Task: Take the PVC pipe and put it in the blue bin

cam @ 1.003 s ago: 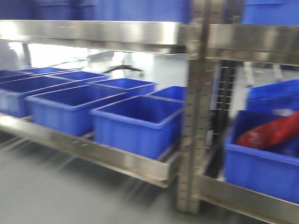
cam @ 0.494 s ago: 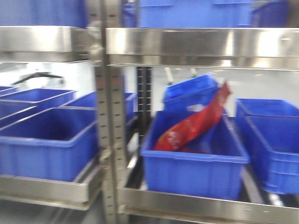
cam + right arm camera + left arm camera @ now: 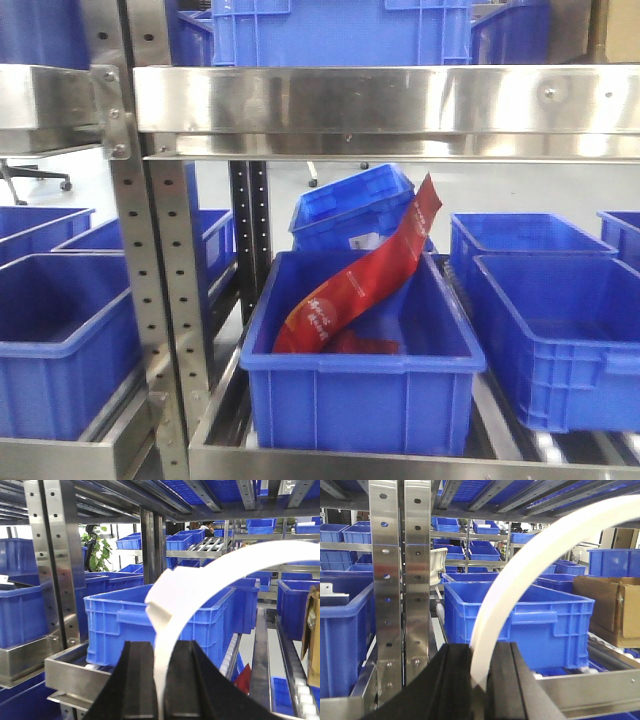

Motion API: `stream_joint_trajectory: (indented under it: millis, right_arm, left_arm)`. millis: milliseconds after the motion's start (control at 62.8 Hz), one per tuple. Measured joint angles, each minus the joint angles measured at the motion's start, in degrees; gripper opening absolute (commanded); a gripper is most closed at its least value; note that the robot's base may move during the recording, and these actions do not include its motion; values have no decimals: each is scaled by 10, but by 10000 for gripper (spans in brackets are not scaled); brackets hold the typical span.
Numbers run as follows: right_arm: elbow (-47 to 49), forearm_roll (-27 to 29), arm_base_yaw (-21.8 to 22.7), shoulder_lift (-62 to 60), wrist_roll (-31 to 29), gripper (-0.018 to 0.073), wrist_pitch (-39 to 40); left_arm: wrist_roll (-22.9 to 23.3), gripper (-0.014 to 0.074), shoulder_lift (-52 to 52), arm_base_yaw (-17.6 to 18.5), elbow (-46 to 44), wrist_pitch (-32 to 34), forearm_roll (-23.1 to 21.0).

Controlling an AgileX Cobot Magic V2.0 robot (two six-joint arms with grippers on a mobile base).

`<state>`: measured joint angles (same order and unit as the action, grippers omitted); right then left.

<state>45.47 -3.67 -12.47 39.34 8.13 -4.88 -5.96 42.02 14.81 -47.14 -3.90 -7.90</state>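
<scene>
1. Swinging across the rack since the earlier front view, our view now has the blue bin [image 3: 360, 405] with the red bag [image 3: 350, 290] nearly centred, and the steel upright [image 3: 150, 250] has slid to the left.
2. We see the PVC pipe [image 3: 530, 560] off any shelf and in hand. It bows up from the left fingers [image 3: 455, 680] and sweeps away to the right.
3. We see the same white curve [image 3: 225, 566] in the right wrist view, rising from the right fingers [image 3: 137, 680].
4. Both pairs of fingers pinch the pipe tight, with no gap showing.
5. We judge that the bin lies ahead of the fingers, beyond the shelf rail [image 3: 400, 465].
6. We cannot tell which arm is nearer, since neither shows in the front view.
</scene>
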Motion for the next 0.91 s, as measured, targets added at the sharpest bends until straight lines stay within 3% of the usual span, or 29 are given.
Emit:
stream_joint_trajectory:
  millis: [908]
  right_arm:
    - [0, 0, 0, 0, 0, -167, 0]
  left_arm:
    - [0, -111, 0, 0, 0, 0, 0]
